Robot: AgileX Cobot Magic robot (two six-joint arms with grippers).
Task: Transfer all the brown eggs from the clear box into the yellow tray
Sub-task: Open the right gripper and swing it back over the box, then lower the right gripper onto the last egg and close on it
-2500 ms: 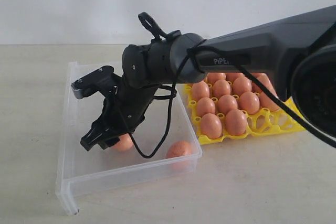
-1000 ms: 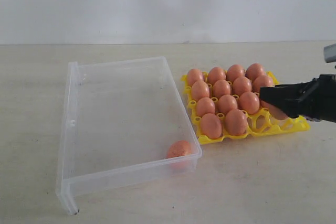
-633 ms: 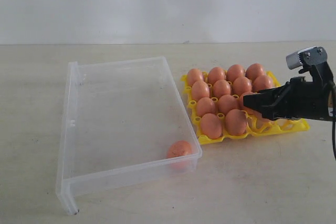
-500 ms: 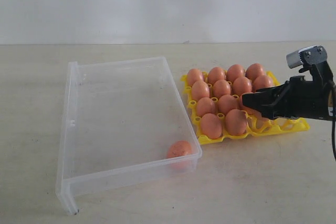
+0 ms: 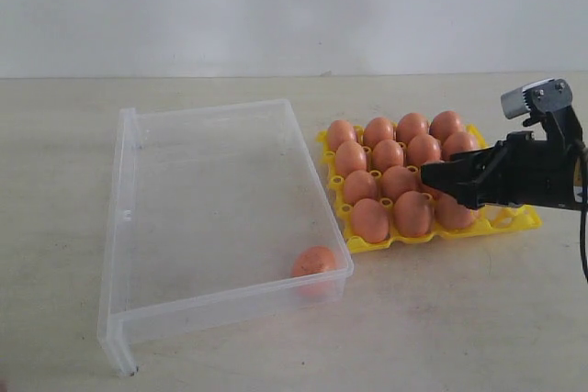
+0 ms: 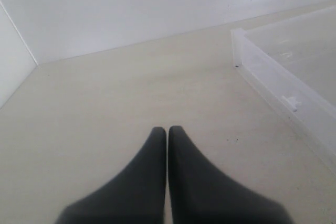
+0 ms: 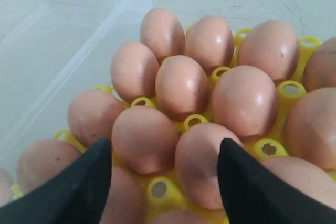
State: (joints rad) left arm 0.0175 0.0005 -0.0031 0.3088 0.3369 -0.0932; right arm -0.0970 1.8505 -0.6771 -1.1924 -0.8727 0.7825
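One brown egg (image 5: 314,262) lies in the near right corner of the clear box (image 5: 122,227). The yellow tray (image 5: 503,220) to its right holds several brown eggs (image 5: 387,154) in rows. My right gripper (image 5: 432,181) hovers open just over the tray's front right part, above an egg (image 5: 453,213) seated in a cup. In the right wrist view the right gripper (image 7: 164,145) has its black fingers (image 7: 86,182) spread wide over seated eggs (image 7: 181,85), gripping nothing. My left gripper (image 6: 167,128) is shut and empty, over bare table beside the box wall (image 6: 273,80).
The tabletop is pale beige and a white wall runs behind it. The clear box (image 7: 58,35) lies close beside the yellow tray (image 7: 269,148). The right arm's camera housing (image 5: 536,98) sticks up above the tray's right edge.
The right gripper has come in leftward over the tray carrying an egg, then widened its jaws. That egg now sits in a front cup. The left gripper has not moved.
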